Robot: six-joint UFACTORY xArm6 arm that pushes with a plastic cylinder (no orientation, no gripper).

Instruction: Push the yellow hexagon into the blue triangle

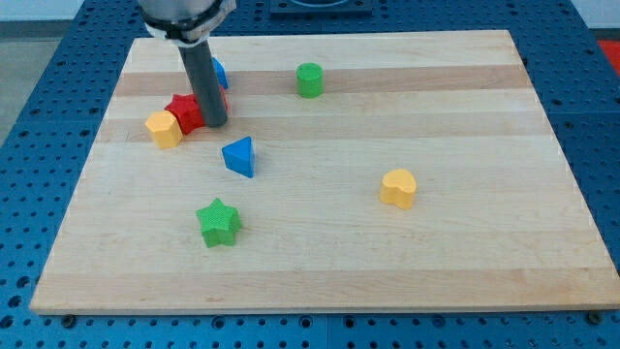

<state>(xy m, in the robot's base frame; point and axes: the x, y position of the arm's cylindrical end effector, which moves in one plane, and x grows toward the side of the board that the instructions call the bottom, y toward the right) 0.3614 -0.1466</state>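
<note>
- Tool state: I carry no jaws, only a rod, so nothing is grasped or released. My tip (215,124) sits on the wooden board (387,242) in its upper-left part, apparently touching the right side of a red block (184,111).
- Task object: the yellow hexagon (164,128) lies at the view's left of the red block, touching it or very nearly so. It is left of my tip, with the red block between us.
- Target: the blue triangle (239,156) lies below and slightly right of my tip, near it but apart, and to the right of the hexagon.
- Other items: a second blue block (219,72) is partly hidden behind my rod, shape unclear; a green cylinder (309,79) stands toward the view's top; a green star (219,223) lies below the triangle; a yellow heart (398,188) lies well apart on the right.
- Step in hand, as I judge it: positioning. The hexagon has not reached the triangle, and I am on the wrong side of it.
- Next move: travel around the red block to the hexagon's upper-left face, then push right and slightly down toward the triangle.
- Caution: the red block is likely to be dragged along if contact is off-centre.
</note>
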